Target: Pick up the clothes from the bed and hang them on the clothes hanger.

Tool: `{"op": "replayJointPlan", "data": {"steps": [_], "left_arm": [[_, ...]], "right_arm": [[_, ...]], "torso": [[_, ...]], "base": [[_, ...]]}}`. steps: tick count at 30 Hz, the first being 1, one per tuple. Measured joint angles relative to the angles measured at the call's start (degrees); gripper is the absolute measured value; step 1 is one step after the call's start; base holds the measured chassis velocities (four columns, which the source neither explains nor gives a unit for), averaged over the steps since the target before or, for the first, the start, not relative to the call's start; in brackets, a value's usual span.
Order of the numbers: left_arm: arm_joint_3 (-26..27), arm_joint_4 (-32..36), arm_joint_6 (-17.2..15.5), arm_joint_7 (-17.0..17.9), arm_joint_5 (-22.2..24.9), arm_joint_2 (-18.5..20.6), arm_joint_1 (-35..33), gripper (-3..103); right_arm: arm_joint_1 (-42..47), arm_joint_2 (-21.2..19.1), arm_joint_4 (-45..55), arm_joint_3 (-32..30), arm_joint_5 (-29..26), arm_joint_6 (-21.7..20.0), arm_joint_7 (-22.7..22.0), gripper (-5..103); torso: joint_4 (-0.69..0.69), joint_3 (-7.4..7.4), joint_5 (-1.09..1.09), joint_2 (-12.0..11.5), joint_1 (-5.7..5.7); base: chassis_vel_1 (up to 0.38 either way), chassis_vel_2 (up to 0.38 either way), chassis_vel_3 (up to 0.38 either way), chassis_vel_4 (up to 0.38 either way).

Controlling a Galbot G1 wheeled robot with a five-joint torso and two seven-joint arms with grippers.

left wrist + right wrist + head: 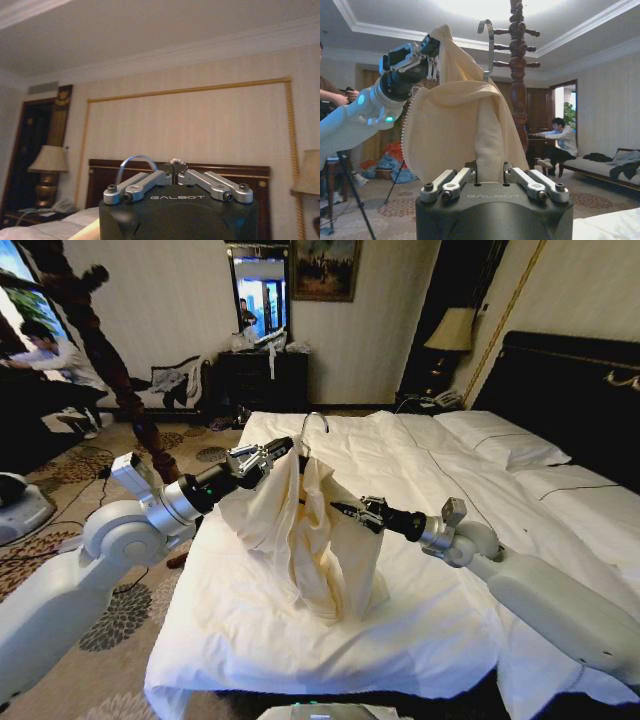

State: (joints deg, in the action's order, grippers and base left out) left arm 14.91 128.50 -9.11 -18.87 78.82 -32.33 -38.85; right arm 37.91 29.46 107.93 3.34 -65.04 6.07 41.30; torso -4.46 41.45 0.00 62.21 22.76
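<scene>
Two robot arms are holding a pale cream-yellow garment (305, 540) up above the white bed (420, 610), its lower folds resting on the sheet. The left gripper (277, 451) is reaching in from the left, its fingers pressed together on the garment's top edge, right beside the silver hook of the clothes hanger (313, 423), which is rising just past its tips. The right gripper (350, 510) is sitting lower, on the other side of the garment, its fingers pinching a fold of the cloth at mid height. From the right wrist, the garment (455, 125) is draping straight ahead of the fingers, apparently hanging over the hanger's arms, though the cloth is hiding them.
</scene>
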Motion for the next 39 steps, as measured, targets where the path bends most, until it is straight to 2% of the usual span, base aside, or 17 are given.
{"op": "replayJointPlan", "data": {"steps": [7, 11, 17, 21, 28, 31, 39], "left_arm": [[-4.6, 0.4, -0.2, -2.3, -1.6, 0.0, 1.4, 0], [-9.1, 1.1, -0.3, -3.2, -4.7, 0.1, 1.0, 0], [-9.1, 1.1, -0.3, -3.6, -5.8, 0.0, 0.5, 0], [-5.7, -0.7, 0.0, -3.8, -3.7, 1.1, 2.7, 0], [-1.0, -3.5, 0.8, -5.5, -3.2, 3.2, 4.1, 0], [4.4, -5.4, 1.1, -7.6, -3.3, 4.3, 4.0, 0], [11.5, -9.8, 1.5, -12.1, -3.8, 8.3, 4.3, 0]], "right_arm": [[-0.7, 0.2, -0.6, 0.1, -0.4, 0.0, 2.2, 18], [-1.4, 0.4, 0.3, -0.4, -5.4, 0.7, 2.3, 18], [-1.3, -0.8, 1.2, -1.4, -7.0, 1.2, 2.4, 18], [-0.2, -2.2, 1.7, -2.3, -6.2, 1.4, 2.8, 18], [0.2, -3.4, 2.4, -3.1, -6.1, 1.4, 2.8, 18], [0.4, -4.2, 2.2, -3.5, -6.0, 1.6, 2.7, 18], [0.5, -4.8, 1.6, -4.0, -6.5, 1.9, 2.0, 18]], "torso": [[-0.01, 0.0, 0.0, 0.0, 0.0], [0.0, 0.0, 0.0, 0.0, 0.0], [0.0, 0.0, -0.02, 0.0, 0.0], [-0.02, 0.0, 0.0, 0.0, 0.0], [0.0, 0.0, -0.01, 0.0, 0.0], [-0.01, 0.0, -0.01, 0.0, 0.0], [0.0, 0.0, 0.0, 0.0, 0.0]], "base": [[0.0, 0.0, 0.0, 0.0], [0.0, 0.0, 0.0, 0.0], [0.0, 0.0, 0.0, 0.0], [0.0, 0.0, 0.0, 0.0], [0.0, 0.0, 0.0, 0.0], [0.0, 0.0, 0.0, 0.0], [0.0, 0.0, 0.0, 0.0]]}}
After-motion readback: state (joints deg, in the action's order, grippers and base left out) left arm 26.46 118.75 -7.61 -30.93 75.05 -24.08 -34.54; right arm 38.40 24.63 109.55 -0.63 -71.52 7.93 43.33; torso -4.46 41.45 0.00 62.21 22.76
